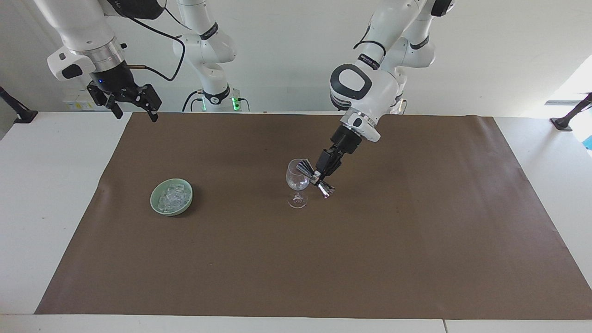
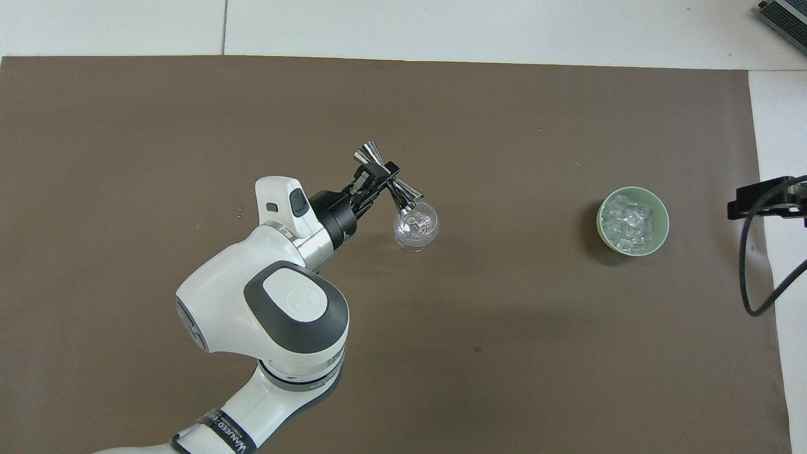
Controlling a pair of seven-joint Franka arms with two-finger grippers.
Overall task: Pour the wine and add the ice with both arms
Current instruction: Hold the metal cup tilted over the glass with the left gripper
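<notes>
Jigger [image 1: 316, 176] in left end effector [image 1: 318, 175], apparently tipped over wine glass [image 1: 297, 182].

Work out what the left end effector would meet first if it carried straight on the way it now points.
Probably the brown mat beside the wine glass. The left end effector, gripping the tilted jigger, points down past the glass's bowl. Depth is uncertain.

You'll find only one kind of print: white lettering on a black ring [image 2: 228, 434] low on the left arm [image 2: 265, 315], too broken to read for sure. Smaller white print sits on that arm's ring [image 1: 367, 60] and the right arm's ring [image 1: 210, 31], unreadable.
</notes>
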